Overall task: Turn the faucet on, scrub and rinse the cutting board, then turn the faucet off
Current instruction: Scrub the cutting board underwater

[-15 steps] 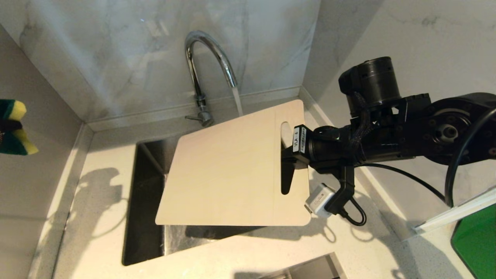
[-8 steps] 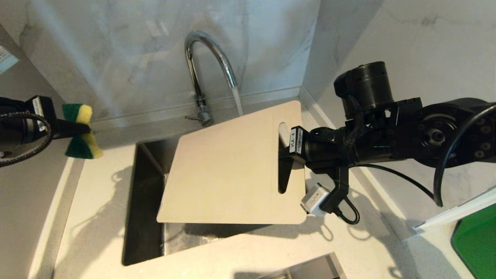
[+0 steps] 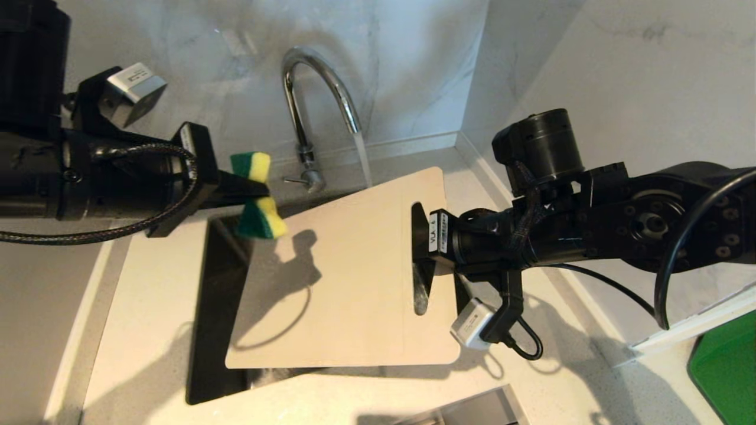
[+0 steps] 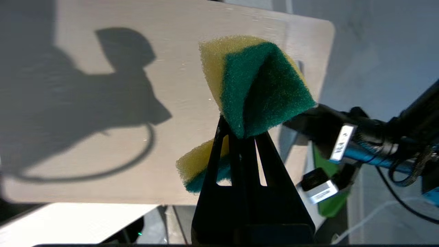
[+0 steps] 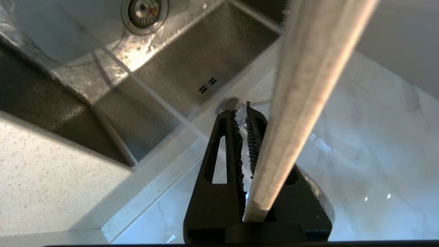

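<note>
Black arms — braided cables, seemingly matte.

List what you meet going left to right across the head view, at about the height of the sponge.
Left gripper shut on the sponge → faucet with water running → cutting board held over the sink → right gripper shut on the board's handle end → green tray at the far right edge.
</note>
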Controlling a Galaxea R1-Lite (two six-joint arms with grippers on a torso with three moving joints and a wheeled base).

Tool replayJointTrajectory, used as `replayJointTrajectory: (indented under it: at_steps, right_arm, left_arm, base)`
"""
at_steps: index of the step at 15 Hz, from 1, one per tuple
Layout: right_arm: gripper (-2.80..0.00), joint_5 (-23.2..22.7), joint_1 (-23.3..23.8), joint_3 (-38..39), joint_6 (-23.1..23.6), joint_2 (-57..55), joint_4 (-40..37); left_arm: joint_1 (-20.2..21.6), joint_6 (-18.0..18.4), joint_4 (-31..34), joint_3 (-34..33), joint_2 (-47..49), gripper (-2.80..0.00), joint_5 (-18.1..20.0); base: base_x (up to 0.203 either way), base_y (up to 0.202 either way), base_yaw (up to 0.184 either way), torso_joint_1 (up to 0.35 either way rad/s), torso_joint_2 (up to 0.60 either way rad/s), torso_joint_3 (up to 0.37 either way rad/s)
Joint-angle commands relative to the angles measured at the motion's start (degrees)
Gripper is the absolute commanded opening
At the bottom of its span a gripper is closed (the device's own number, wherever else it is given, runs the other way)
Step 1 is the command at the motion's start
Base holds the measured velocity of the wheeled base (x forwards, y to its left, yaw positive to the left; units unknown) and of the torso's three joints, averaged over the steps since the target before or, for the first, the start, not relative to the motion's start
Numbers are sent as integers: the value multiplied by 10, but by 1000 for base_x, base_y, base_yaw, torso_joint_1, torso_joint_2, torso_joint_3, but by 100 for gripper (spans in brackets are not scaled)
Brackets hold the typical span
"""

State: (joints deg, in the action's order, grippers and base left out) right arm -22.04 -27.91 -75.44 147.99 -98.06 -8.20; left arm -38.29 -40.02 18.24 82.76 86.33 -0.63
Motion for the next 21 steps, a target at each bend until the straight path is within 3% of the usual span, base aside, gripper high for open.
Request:
replayJointTrajectory:
  at_steps: [1, 6, 12, 15, 18, 21]
  right_arm:
    - [-280, -2, -14, 8, 9, 11, -1]
    - [-280, -1, -28, 29, 8, 28, -1]
    - [-280, -2, -29, 29, 3, 40, -1]
    - [-280, -2, -29, 30, 3, 45, -1]
    - [-280, -2, -29, 30, 2, 48, -1]
    - [-280, -2, -29, 28, -6, 48, -1]
  left_arm:
    - [-35, -16, 0, 39, 62, -280, 0]
    - [-48, -37, -1, 96, 137, -280, 0]
    - [-10, -36, -2, 88, 186, -280, -1]
    - [9, -23, -2, 52, 179, -280, -1]
    - [54, -13, -35, 1, 174, -280, 0]
    - [112, 28, -65, -59, 164, -280, 35]
  base:
    - [0, 0, 0, 0, 0, 0]
    - [0, 0, 0, 0, 0, 0]
    - [0, 0, 0, 0, 0, 0]
    - [0, 0, 0, 0, 0, 0]
    - [0, 0, 0, 0, 0, 0]
    - [0, 0, 0, 0, 0, 0]
